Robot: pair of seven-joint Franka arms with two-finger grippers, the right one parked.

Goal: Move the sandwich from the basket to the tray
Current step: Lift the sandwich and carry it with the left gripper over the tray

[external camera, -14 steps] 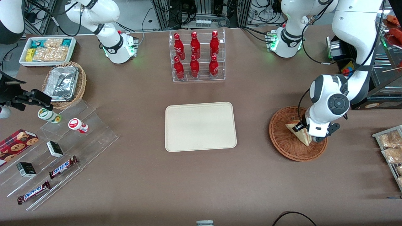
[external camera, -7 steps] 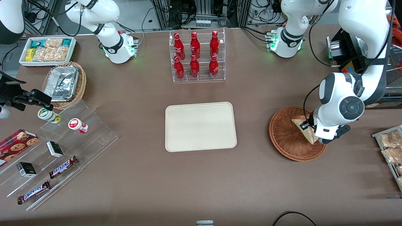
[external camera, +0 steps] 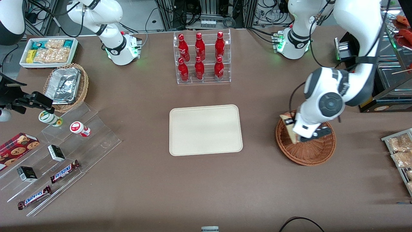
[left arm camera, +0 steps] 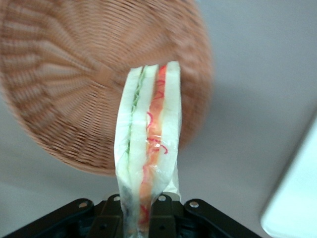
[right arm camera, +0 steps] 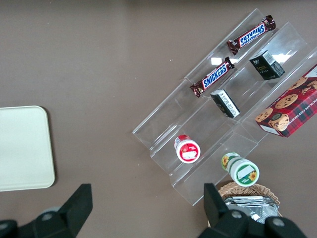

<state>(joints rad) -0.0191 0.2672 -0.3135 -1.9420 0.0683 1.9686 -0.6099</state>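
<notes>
Since the earlier frames the end effector point(external camera: 293, 131) has lifted and swung toward the tray, taking the sandwich point(external camera: 289, 128) up from the basket floor to above the basket's tray-side rim. End effector fingers point(left arm camera: 111, 218) closed on the sandwich point(left arm camera: 147, 154), pinching its upper end; wedge stands on edge, red and green filling layers facing the wrist camera. Sandwich is clear of the wicker, held in the air over the basket point(left arm camera: 64, 84) edge nearest the tray. Basket point(external camera: 305, 151) sits on the bench point(external camera: 206, 187) toward the working arm's end, well apart from the tray point(external camera: 205, 130). A tray corner point(left arm camera: 297, 198) shows in the wrist view. Tray bare, lying mid-bench, nearer the camera than the bottle rack point(external camera: 202, 57).
</notes>
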